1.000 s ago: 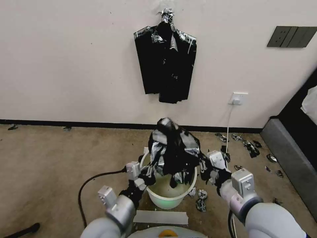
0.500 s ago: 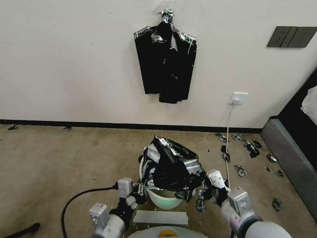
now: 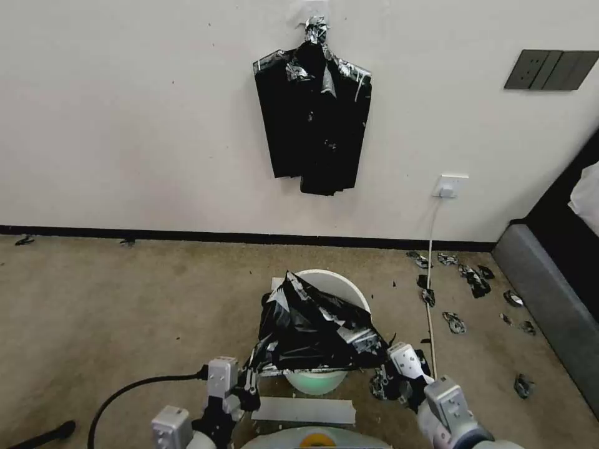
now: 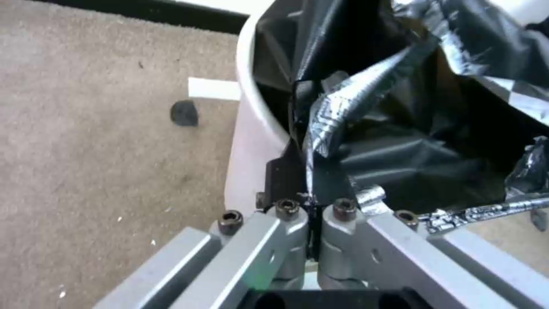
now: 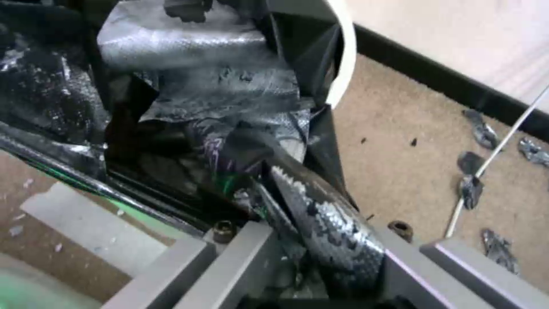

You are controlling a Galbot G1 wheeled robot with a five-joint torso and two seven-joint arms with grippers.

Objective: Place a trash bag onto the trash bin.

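The cream-white trash bin point(image 3: 340, 280) stands on the carpet just in front of me. The glossy black trash bag point(image 3: 315, 327) lies spread over its near half, with the far rim still bare. My left gripper point(image 3: 253, 377) is shut on the bag's left corner, low beside the bin. My right gripper point(image 3: 382, 374) is shut on the right corner. In the left wrist view the gripper point(image 4: 309, 193) pinches the bag point(image 4: 400, 128) right against the bin wall point(image 4: 246, 141). In the right wrist view the gripper point(image 5: 303, 206) holds a twisted strand of the bag point(image 5: 200, 86) near the bin rim point(image 5: 343, 56).
A bundle of black bags point(image 3: 315, 112) hangs on the wall. Black plastic scraps point(image 3: 471, 277) litter the carpet at the right, near a white cable point(image 3: 430, 262) and a grey furniture edge point(image 3: 549, 299). A white strip point(image 3: 306, 410) lies before the bin. A black cable point(image 3: 125, 393) runs at the left.
Both grippers have come down and back toward me. The bag, held bunched above the bin before, now lies low and stretched across the bin's near rim.
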